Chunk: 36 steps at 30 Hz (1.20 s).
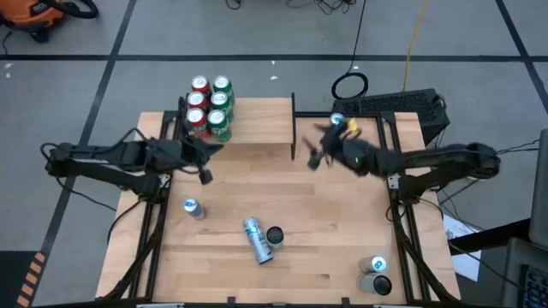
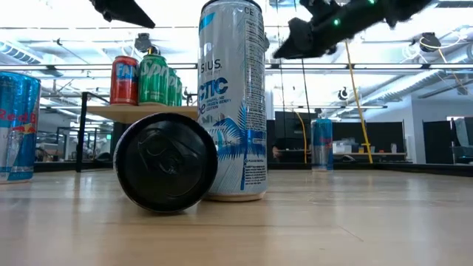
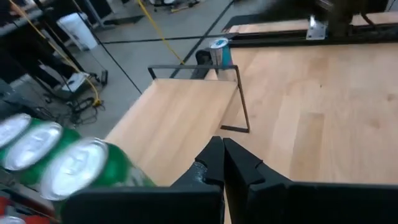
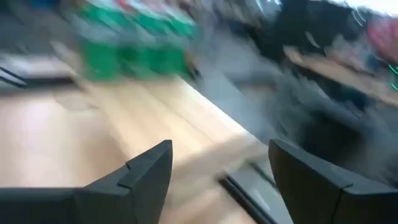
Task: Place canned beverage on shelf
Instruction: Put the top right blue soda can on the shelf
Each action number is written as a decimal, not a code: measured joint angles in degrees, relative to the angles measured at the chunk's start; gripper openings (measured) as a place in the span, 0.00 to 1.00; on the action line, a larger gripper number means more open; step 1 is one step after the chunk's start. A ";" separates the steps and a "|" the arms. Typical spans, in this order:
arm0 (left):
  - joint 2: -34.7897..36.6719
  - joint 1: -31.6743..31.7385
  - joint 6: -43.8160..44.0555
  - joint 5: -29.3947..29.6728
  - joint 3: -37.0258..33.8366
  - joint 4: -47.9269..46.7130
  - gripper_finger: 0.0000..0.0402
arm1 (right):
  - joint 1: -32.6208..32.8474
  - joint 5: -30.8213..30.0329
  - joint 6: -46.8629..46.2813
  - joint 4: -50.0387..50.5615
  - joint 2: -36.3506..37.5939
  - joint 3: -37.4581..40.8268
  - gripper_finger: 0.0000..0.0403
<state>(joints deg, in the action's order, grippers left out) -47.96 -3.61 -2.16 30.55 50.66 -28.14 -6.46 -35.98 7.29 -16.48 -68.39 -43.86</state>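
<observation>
We judge the tall can (image 1: 255, 239) lying mid-tabletop (image 1: 342, 239) rigid, smooth and prone to rolling; we would grip it across its body. The shelf (image 1: 257, 127) already carries red and green cans (image 1: 211, 107) at its left end. Right gripper (image 1: 315, 159) hovers beside the shelf's right upright, fingers spread, empty. Left gripper (image 1: 205, 176) has fingers pressed together, empty. The right wrist view is smeared; whether cans are full, we cannot tell.

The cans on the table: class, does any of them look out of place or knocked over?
Yes. One silver can lies on its side near the table's front middle, touching a silver-and-blue upright can. The others stand upright.
</observation>
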 joint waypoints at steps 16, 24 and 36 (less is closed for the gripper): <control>-1.57 -9.60 12.38 5.74 -10.86 4.96 0.00 | -32.73 34.30 -5.62 67.29 -10.43 -36.24 0.67; -2.30 -9.65 12.31 5.51 -11.68 6.77 0.05 | -40.14 34.87 -5.46 73.85 -21.30 -37.31 0.86; -4.03 -9.50 12.27 8.79 -11.68 6.77 0.32 | -41.97 39.08 -4.17 72.21 -24.97 -37.31 0.98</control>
<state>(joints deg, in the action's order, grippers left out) -51.99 -13.11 10.11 39.35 38.98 -21.37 -48.42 3.10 3.12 55.73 -93.36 -81.17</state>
